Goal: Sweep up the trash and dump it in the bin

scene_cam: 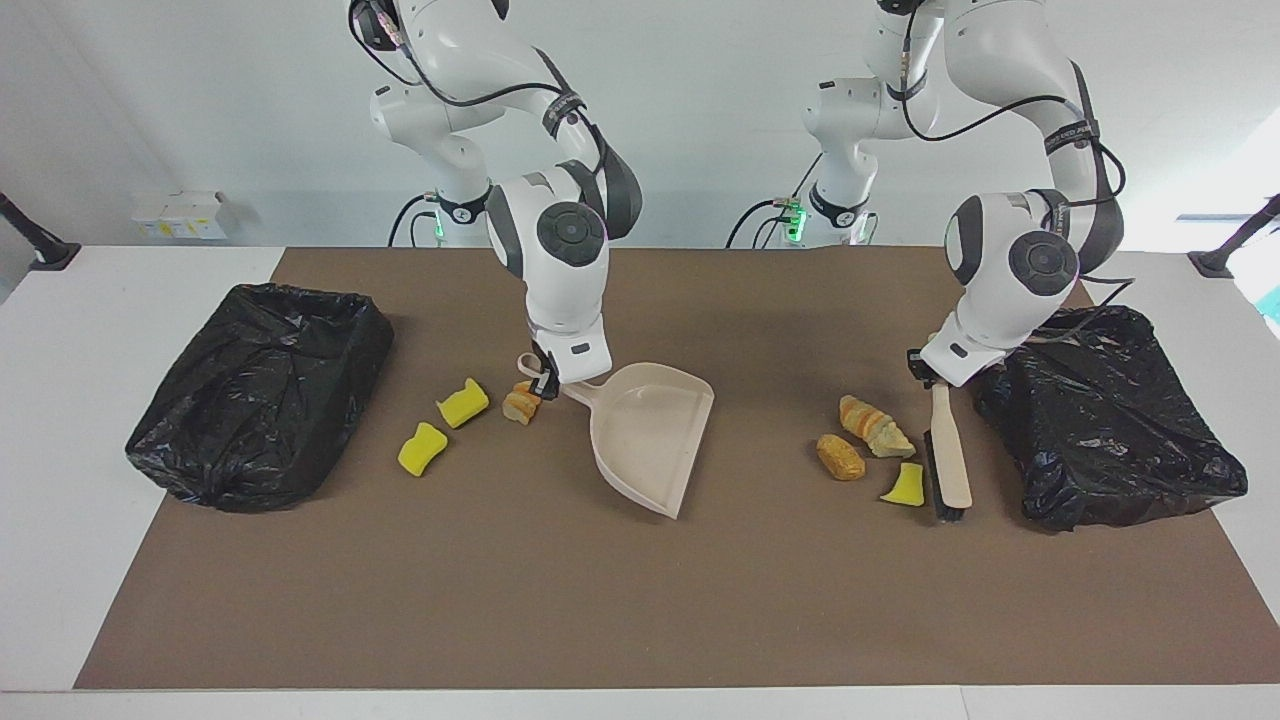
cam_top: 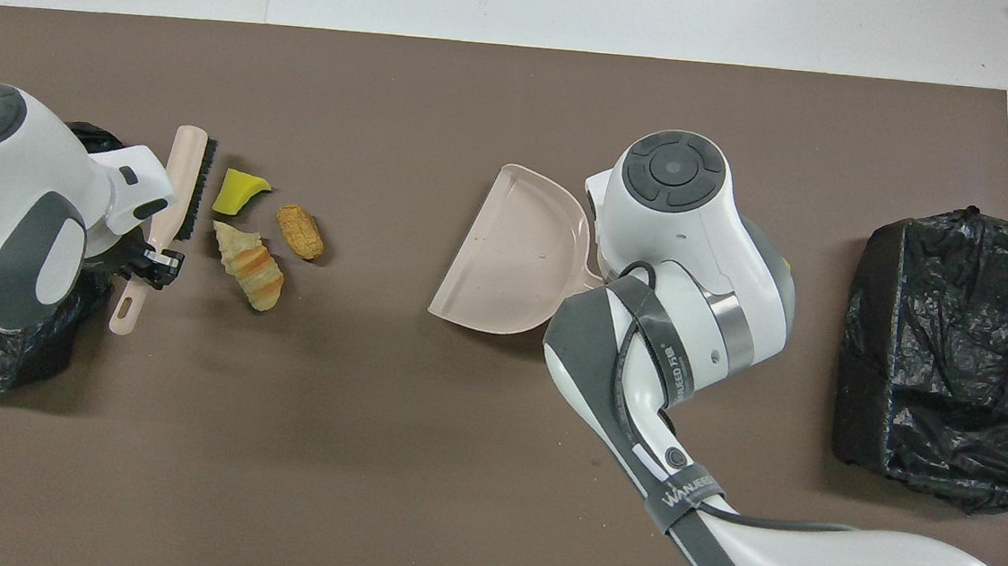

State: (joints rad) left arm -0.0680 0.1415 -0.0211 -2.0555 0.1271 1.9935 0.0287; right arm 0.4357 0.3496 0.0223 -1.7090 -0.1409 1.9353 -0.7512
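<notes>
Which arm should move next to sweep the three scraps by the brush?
Probably the left: its hand grips the brush, whose bristles stand beside the yellow scrap and two bread pieces. The right hand holds the dustpan at mid-table.

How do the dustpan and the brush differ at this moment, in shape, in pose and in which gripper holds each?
The dustpan is a wide beige scoop; the brush is a slim beige stick with dark bristles.
The dustpan is held by the right gripper mid-table, beside a bread piece; the brush is held by the left gripper next to a black bin, beside three scraps.
Both are gripped at the handle, the brush's working end pointing away from the robots, the dustpan's sideways toward the brush.
</notes>
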